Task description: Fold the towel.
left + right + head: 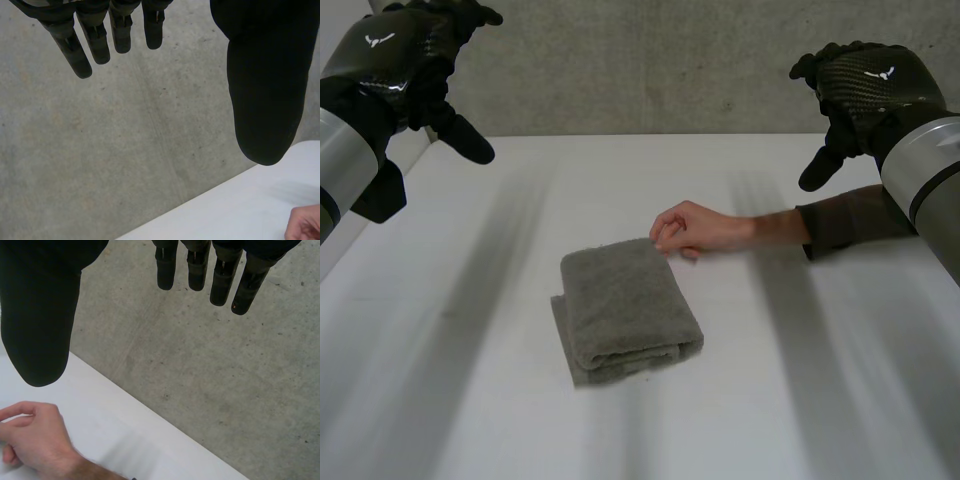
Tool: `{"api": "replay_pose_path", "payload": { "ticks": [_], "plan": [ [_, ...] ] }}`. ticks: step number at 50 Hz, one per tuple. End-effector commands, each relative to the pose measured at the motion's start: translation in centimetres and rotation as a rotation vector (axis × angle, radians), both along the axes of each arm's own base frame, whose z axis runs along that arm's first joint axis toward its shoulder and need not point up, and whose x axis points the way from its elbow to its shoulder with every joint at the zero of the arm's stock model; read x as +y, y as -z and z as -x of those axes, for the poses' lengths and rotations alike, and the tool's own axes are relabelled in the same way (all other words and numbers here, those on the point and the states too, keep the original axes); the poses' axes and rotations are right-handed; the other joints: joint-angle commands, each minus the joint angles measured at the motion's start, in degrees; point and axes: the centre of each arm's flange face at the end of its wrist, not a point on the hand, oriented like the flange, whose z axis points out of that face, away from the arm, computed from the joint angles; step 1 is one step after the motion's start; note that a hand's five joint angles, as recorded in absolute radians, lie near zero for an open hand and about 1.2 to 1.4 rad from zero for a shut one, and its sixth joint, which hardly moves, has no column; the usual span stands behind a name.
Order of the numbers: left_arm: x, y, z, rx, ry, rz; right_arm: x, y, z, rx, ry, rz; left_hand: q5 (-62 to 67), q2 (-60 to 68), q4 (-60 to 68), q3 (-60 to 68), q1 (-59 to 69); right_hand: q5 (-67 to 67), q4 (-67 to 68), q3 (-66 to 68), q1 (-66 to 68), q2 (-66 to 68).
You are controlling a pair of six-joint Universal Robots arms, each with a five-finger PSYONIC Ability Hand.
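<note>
White flat table (450,400) | folded grey terry towel (625,310) lies mid-table | my left hand (405,60) hangs high over the far left corner, fingers straight, holding nothing | my right hand (865,85) high by the far right corner, fingers straight, empty | person's hand (695,228) in from the right edge, fingertips on the towel's far corner

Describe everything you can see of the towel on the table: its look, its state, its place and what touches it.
The towel is grey-brown, of thick, fuzzy cloth. It is folded into a compact rectangle, with stacked layers showing along its near edge and a lower layer jutting out at one side. It lies flat near the middle of the white table, slightly askew. A person's hand touches its far corner with the fingertips.
</note>
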Motion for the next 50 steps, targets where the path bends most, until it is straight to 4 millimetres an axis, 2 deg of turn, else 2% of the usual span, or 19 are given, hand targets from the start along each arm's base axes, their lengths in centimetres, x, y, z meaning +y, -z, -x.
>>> {"api": "replay_pose_path", "payload": {
  "ticks": [1,50],
  "plan": [
    [-0.05,-0.19,0.05,-0.024,0.002,0.019,-0.2,-0.17,0.19,-0.002,0.003,0.004,-0.52,-0.02,-0.06,-0.03,-0.17,-3.13,-3.0,-1.96,-1.06,-2.96],
    [0.81,0.76,0.9,-0.029,0.035,-0.012,-0.13,-0.11,0.12,0.0,-0.003,0.002,-0.69,-0.19,-0.23,-0.2,-0.33,-3.13,-3.0,-1.96,-1.06,-2.96]
  ]
}}
